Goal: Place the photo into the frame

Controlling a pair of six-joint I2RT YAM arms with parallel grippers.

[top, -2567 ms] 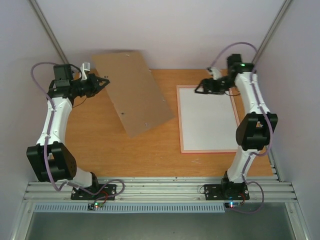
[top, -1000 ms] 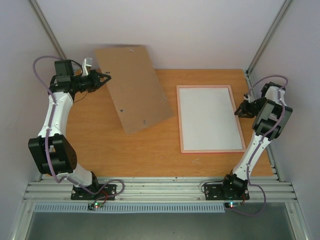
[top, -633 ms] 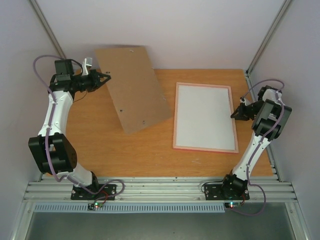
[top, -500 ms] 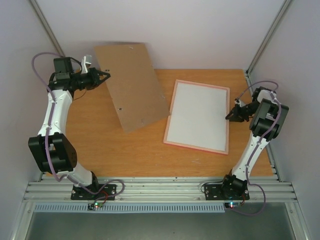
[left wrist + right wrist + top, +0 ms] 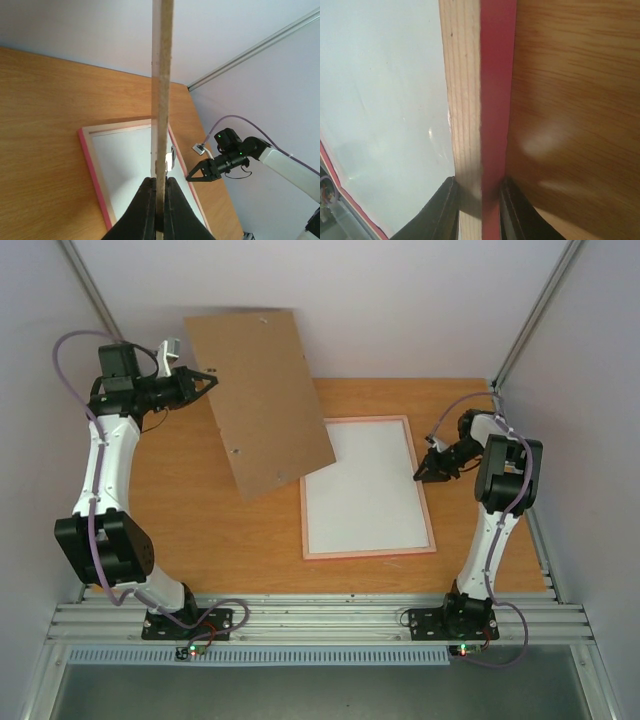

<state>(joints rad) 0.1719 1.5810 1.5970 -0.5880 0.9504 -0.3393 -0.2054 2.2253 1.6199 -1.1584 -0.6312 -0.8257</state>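
Observation:
The pink frame (image 5: 368, 554) lies flat on the table, right of centre. A white sheet (image 5: 365, 490) fills its inside; it looks like the photo with its plain back up, and no picture side shows. My right gripper (image 5: 422, 474) is shut on the frame's right rail (image 5: 495, 90), one finger on either side of the rail (image 5: 479, 200). My left gripper (image 5: 205, 378) is shut on the left edge of the brown backing board (image 5: 262, 400) and holds it tilted above the table. The left wrist view shows that board edge-on (image 5: 162, 75) between the jaws (image 5: 160, 210), with the frame (image 5: 92, 165) below.
The board's lower right corner hangs over the frame's upper left corner. Bare wooden table (image 5: 200, 520) spreads to the left and front of the frame. Pale walls with metal posts (image 5: 530, 310) close the back and sides. An aluminium rail (image 5: 320, 615) runs along the front.
The right gripper has closed on the frame's right rail and dragged the frame left toward the table's middle, turning it on the way. The left gripper has raised the board a little higher.

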